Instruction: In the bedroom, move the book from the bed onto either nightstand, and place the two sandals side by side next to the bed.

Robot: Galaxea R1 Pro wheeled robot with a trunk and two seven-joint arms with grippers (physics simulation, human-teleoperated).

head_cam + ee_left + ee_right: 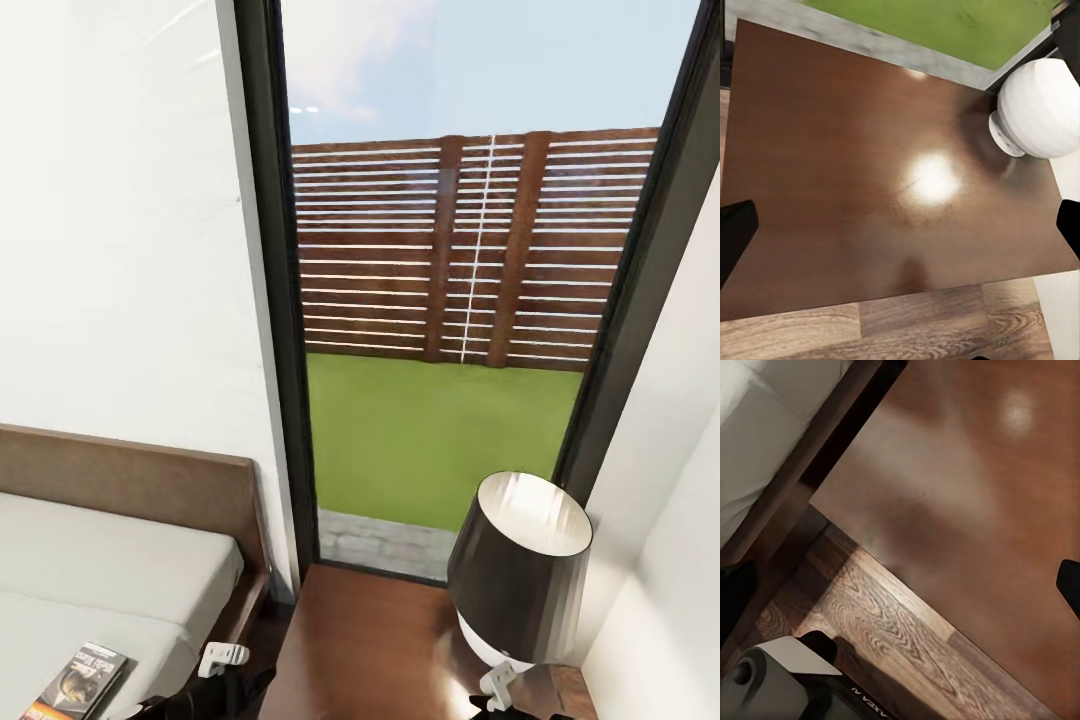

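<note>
The book (75,685), dark-covered with an orange band, lies flat on the off-white mattress of the bed (120,570) at the lower left of the head view. Right of the bed stands the glossy reddish-brown nightstand (370,640). My left gripper (900,232) hangs open above the nightstand top (870,172), with nothing between its black fingertips (731,240). My right gripper (900,589) is also open and empty, over the nightstand's edge (967,495) nearest the bed frame (802,472). The sandals are out of view.
A lamp with a black shade (520,565) and a white round base (1039,109) stands on the nightstand's far right corner. A tall dark-framed window (450,300) rises behind it, with white walls on both sides. Wood-plank floor (892,645) runs in front.
</note>
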